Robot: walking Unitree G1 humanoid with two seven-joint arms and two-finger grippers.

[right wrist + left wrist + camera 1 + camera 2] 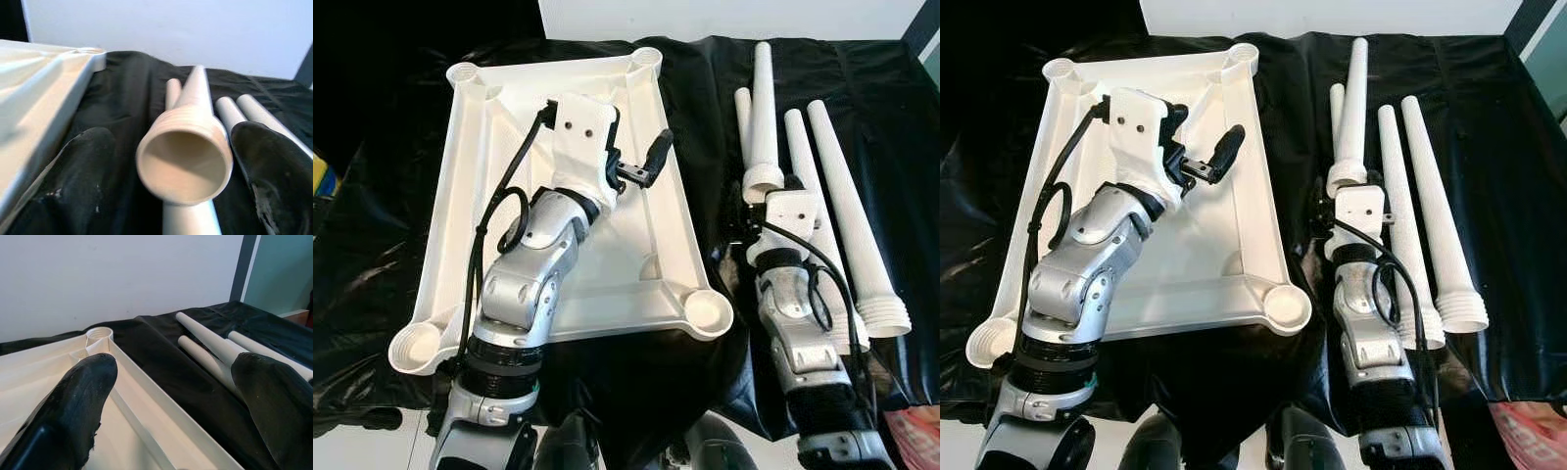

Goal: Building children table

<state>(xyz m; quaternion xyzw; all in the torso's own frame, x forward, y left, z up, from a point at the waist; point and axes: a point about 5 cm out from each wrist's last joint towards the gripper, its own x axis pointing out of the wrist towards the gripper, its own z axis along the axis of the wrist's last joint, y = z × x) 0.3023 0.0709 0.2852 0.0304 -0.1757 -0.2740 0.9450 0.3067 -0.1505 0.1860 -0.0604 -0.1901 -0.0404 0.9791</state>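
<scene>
Here, operator, is your scene.
Tabletop: the upturned white table top [636, 264] lies at left centre of your head views on black cloth [705, 117].
Legs: four white table legs [832, 196] lie at the right.
Left gripper [641, 166]: fingers spread apart, nothing held, above the top.
Right gripper [181, 161]: your wrist view shows its fingers open around the raised leg [188, 142], threaded mouth facing the camera; contact unclear.

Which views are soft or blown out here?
Right wrist view: the table leg mouth and tabletop edge look soft and overexposed. Left wrist view: near fingers blurred, legs beyond sharper. Eye views: crisp, with glare on the black sheet.
</scene>
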